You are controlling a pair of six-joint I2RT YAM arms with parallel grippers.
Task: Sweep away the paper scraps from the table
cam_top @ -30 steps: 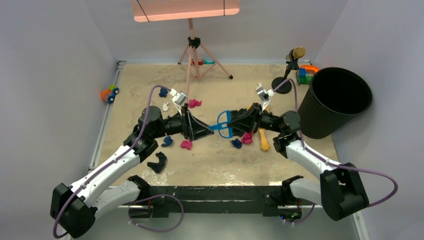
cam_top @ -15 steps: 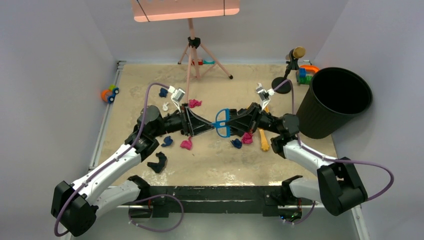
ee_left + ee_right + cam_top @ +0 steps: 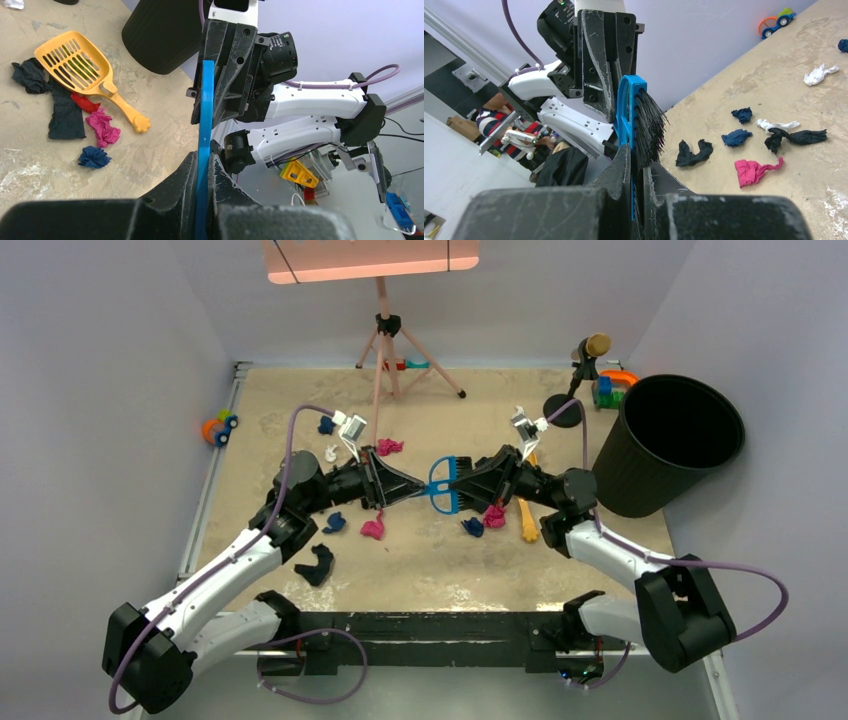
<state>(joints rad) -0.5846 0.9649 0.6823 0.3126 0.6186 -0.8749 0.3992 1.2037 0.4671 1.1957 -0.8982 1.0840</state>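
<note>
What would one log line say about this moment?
brush: held off the table by both grippers | left gripper: shut on brush | right gripper: shut on brush | dustpan: lying on table | paper scraps: scattered, unswept

The table (image 3: 440, 575) is flat, beige and marble-mottled, edged with grey rails. Crumpled scraps (image 3: 751, 170) lie loose across its middle in two groups. On the left, a dark blue wad (image 3: 326, 425) lies farthest back, with a white wad (image 3: 330, 452) just nearer and a pink wad (image 3: 389, 447) to the right. A blue wad (image 3: 334, 523) and a second pink wad (image 3: 374, 529) lie side by side, and a black wad (image 3: 316, 565) is nearest the front. On the right, a small blue wad (image 3: 472, 527) and a third pink wad (image 3: 493, 516) lie close together, near black pieces (image 3: 65, 117) and a red scrap (image 3: 85, 102).
</note>
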